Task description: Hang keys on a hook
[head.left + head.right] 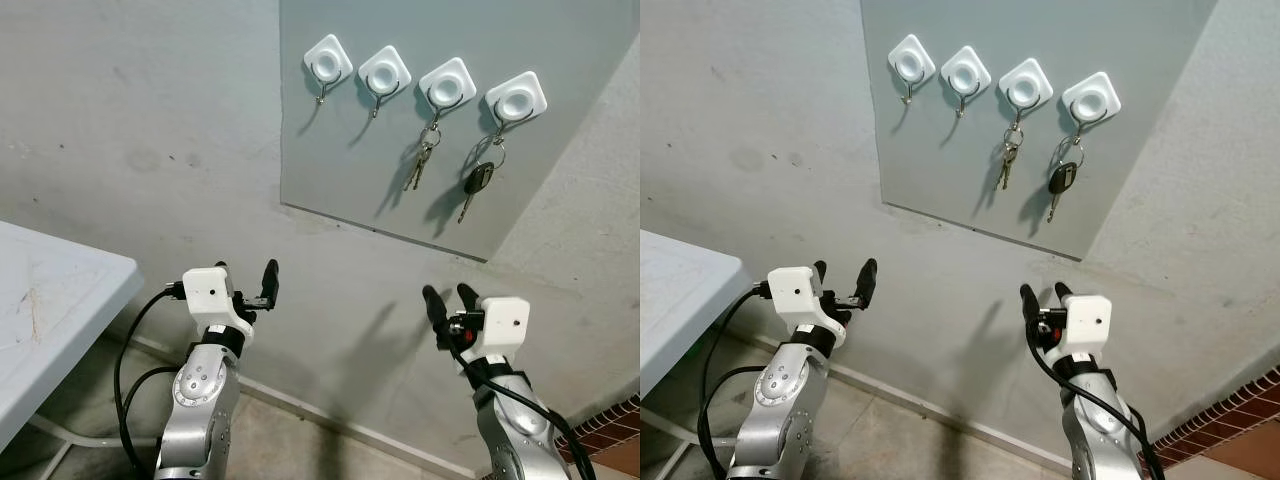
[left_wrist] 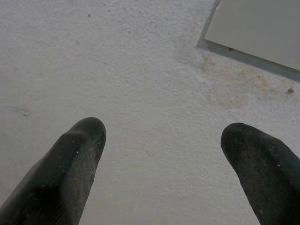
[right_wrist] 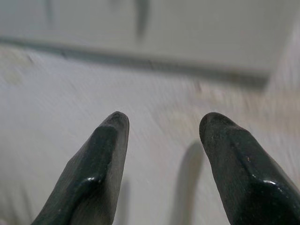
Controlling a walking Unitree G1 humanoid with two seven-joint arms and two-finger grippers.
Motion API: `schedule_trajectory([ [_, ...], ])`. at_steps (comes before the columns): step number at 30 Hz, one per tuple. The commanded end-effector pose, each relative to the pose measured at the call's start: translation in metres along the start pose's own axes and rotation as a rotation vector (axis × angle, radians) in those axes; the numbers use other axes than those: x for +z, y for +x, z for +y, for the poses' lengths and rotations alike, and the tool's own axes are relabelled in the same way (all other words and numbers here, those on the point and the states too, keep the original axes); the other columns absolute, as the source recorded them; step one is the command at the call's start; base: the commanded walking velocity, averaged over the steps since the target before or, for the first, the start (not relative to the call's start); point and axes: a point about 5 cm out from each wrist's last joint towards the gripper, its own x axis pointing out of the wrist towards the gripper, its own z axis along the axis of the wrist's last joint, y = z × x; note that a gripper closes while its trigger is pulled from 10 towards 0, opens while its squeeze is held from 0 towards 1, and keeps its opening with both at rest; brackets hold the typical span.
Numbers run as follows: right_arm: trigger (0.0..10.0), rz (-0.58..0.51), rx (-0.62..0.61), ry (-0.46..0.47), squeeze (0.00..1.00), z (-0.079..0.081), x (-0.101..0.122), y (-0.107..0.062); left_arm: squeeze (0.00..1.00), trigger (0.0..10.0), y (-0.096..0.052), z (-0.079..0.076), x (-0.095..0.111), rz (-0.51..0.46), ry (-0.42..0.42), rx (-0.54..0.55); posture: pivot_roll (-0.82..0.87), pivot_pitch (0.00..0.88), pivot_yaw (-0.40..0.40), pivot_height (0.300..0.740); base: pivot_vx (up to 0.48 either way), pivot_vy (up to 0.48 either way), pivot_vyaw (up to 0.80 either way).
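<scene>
Nearest to us, our left gripper (image 1: 246,280) and right gripper (image 1: 450,300) are both raised in front of the wall, fingers spread and holding nothing — each wrist view looks out between 2 parted black fingertips at bare plaster. We judge that they sit low and apart like this because nothing is left in hand to carry. Off to our left, the corner of a white counter (image 1: 60,300) juts in, well clear of either arm; we can see no keys on the part of it that shows.

Farther up the wall, a grey panel (image 1: 340,160) carries 4 white hooks in a row, set there so that whatever hangs swings free of the plaster. The first hook (image 1: 327,62) and second hook (image 1: 384,73) are bare. From the third hook (image 1: 447,85) hangs a small bunch of keys (image 1: 421,160), and from the fourth hook (image 1: 516,100) a black-headed car key (image 1: 478,182) on its ring — though at this range we cannot quite tell how each ring sits on its prong. Judging by that, the hanging seems done.
</scene>
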Motion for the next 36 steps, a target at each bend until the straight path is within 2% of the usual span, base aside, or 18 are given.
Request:
schedule_trajectory([
  [1, 10.0, -0.009, 0.007, -0.004, 0.0, 0.001, 0.004, -0.002, 0.0, 10.0, -0.002, -0.005, 0.004, -0.013, -0.001, -0.013, -0.03, 0.0, -0.061, 0.74, 0.0, 0.0, 0.0],
  [9, 10.0, -0.044, 0.004, 0.012, 0.0, 0.007, 0.014, -0.012, 0.0, 10.0, -0.009, -0.009, 0.014, -0.058, -0.009, -0.01, -0.03, 0.0, -0.061, 0.74, 0.0, 0.0, 0.0],
  [12, 10.0, -0.023, -0.029, 0.017, 0.0, 0.003, 0.01, -0.017, 0.0, 10.0, -0.013, -0.007, 0.014, -0.061, 0.004, -0.003, -0.03, 0.0, -0.059, 0.74, 0.0, 0.0, 0.0],
  [29, 10.0, -0.021, -0.044, 0.018, 0.0, 0.003, 0.013, -0.017, 0.0, 10.0, -0.017, -0.003, 0.014, -0.051, -0.005, 0.021, -0.02, 0.0, -0.055, 0.74, 0.0, 0.0, 0.0],
  [33, 10.0, -0.018, -0.038, -0.022, 0.0, 0.003, 0.014, -0.017, 0.0, 10.0, -0.017, -0.003, 0.014, -0.047, -0.002, 0.022, -0.02, 0.0, -0.057, 0.74, 0.0, 0.0, 0.0],
  [36, 10.0, -0.016, -0.035, -0.026, 0.0, 0.003, 0.014, -0.017, 0.0, 10.0, -0.018, -0.004, 0.014, -0.045, -0.002, 0.023, -0.02, 0.0, -0.058, 0.74, 0.0, 0.0, 0.8],
])
